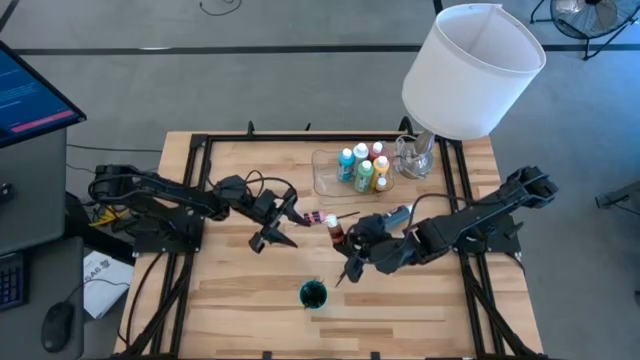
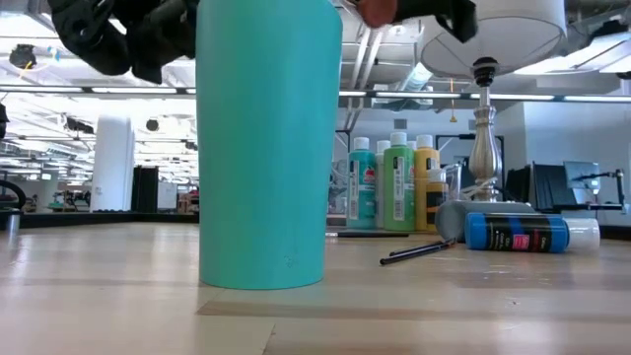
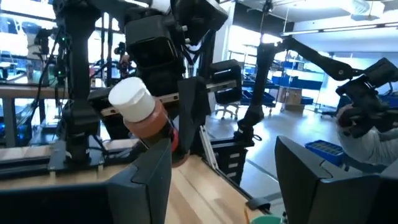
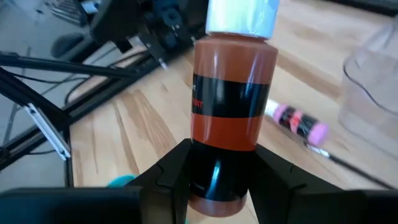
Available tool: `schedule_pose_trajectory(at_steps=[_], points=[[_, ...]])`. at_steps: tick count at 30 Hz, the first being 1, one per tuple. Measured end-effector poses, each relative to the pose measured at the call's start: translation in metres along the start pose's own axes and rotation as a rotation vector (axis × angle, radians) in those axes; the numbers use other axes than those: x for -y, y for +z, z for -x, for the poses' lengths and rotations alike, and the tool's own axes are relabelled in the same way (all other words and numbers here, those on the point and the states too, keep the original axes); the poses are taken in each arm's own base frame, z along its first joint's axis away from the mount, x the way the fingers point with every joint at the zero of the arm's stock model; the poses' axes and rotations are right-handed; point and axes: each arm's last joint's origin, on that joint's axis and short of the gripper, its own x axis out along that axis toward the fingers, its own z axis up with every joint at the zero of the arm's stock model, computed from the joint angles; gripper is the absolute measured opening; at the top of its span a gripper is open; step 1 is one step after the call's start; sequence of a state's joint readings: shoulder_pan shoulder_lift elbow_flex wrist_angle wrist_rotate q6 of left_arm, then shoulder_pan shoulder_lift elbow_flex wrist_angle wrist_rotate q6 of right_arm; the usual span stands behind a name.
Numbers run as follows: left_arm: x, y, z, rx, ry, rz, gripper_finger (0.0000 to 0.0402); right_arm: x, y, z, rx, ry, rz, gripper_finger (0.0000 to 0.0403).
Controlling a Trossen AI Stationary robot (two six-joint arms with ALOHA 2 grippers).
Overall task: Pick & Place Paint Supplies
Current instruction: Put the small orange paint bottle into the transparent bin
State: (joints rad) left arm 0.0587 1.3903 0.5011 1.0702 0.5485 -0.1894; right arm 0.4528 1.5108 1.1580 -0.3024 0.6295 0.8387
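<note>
Bottle [image 4: 233, 93], the red one, sits clamped in the right jaws [image 4: 214, 168] mid-desk, about 7 o'clock from the tray [image 1: 330, 172]. I'd keep it upright and swing it slowly toward the tray. Left jaws [image 3: 221, 168] are apart, empty. Can't read its label; the cup [image 2: 261, 138] blocks the low view.

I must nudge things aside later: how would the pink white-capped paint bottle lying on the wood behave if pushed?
The pink white-capped paint bottle lies on its side, round-bodied, so it would probably roll. It looks small, likely light and easily knocked away.
</note>
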Motion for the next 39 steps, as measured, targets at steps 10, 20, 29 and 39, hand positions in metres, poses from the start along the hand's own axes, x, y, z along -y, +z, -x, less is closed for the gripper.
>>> schedule_pose_trajectory(at_steps=[10, 20, 29, 39], points=[[-0.001, 0.006, -0.001, 0.045, 0.048, -0.047, 0.0193, -0.009, 0.013, 0.000, 0.130, 0.060, 0.071, 0.0123], [-0.011, 0.040, -0.016, 0.118, 0.011, -0.019, 0.0210, -0.015, 0.000, -0.022, 0.131, 0.053, 0.132, 0.0123], [-0.015, 0.027, -0.016, 0.011, 0.047, 0.015, 0.0216, -0.017, -0.005, -0.026, 0.123, 0.062, 0.143, 0.0123], [-0.033, 0.027, -0.016, -0.109, -0.086, 0.050, 0.0226, -0.019, -0.004, -0.024, 0.132, 0.075, 0.134, 0.0123]])
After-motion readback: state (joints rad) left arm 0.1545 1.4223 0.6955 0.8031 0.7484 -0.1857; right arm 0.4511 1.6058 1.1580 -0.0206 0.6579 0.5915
